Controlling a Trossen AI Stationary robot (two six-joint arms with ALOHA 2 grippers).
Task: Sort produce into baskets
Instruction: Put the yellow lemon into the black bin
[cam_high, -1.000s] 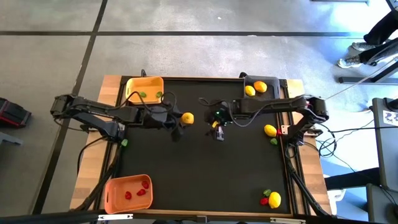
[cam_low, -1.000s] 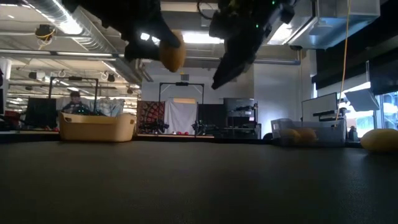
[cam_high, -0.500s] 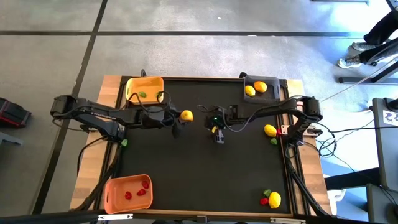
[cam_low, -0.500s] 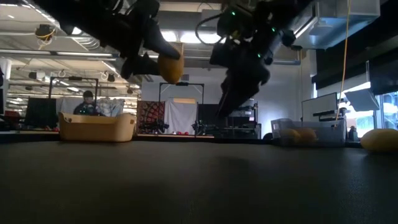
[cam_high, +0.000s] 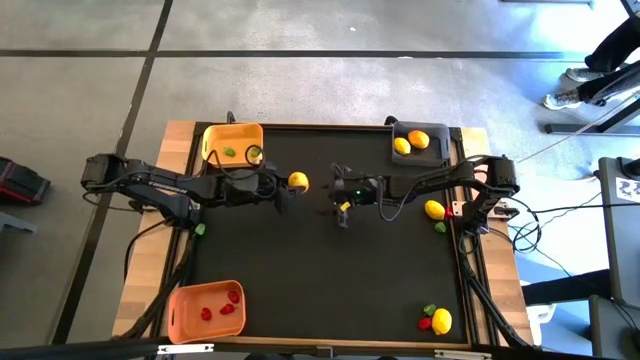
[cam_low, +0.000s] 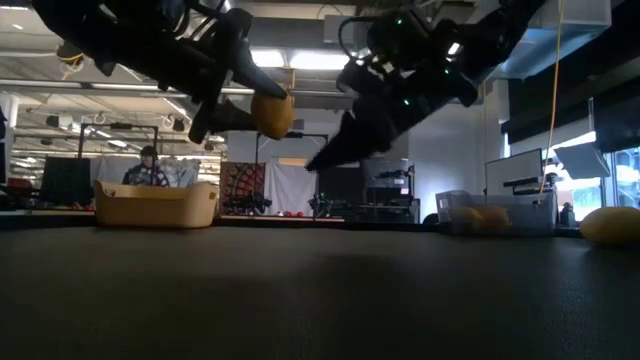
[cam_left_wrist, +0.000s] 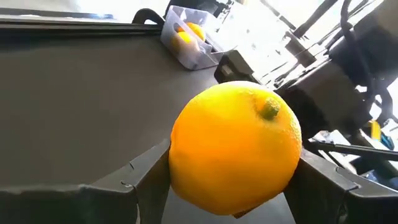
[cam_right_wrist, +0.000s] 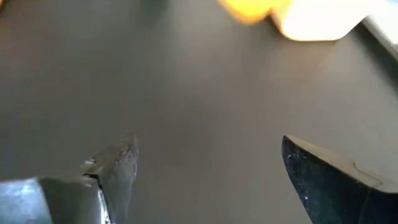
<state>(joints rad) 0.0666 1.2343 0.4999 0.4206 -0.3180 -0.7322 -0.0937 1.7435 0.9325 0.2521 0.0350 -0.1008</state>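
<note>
As held now: carry step, orange (cam_high: 298, 181) aloft, clear of surface (cam_high: 320, 270).

- Left hand (cam_high: 285, 186): clamped on orange, one finger each side of fruit per wrist view (cam_left_wrist: 235, 149). Raised above surface in low view (cam_low: 270, 112).
- Right hand (cam_high: 341, 208): spread wide, nothing between fingers (cam_right_wrist: 118, 165); bare mat under it. Just beyond left hand's tips, across small gap, pointing toward it.
- Dark grey basket (cam_high: 440, 150): beyond right hand, far corner on right arm's side; one yellow and one orange fruit already inside. Likely destination for orange, so judged.
- Yellow basket (cam_high: 212, 142): just behind left hand, towards left arm's base; green pcs inside.
- Orange basket (cam_high: 180, 310): well apart from both hands, near corner; red pcs inside.
- Loose produce: lemon (cam_high: 434, 210) w/ small green pc by right arm's base; lemon (cam_high: 441, 321) w/ red and green pcs, near corner on right side; green pc (cam_high: 200, 229) by left arm.

Next, as judged: either hand-over to right hand, needing orange aligned between its open fingers before release, or long reach across to grey basket. Risk: round fruit slipping at transfer.
</note>
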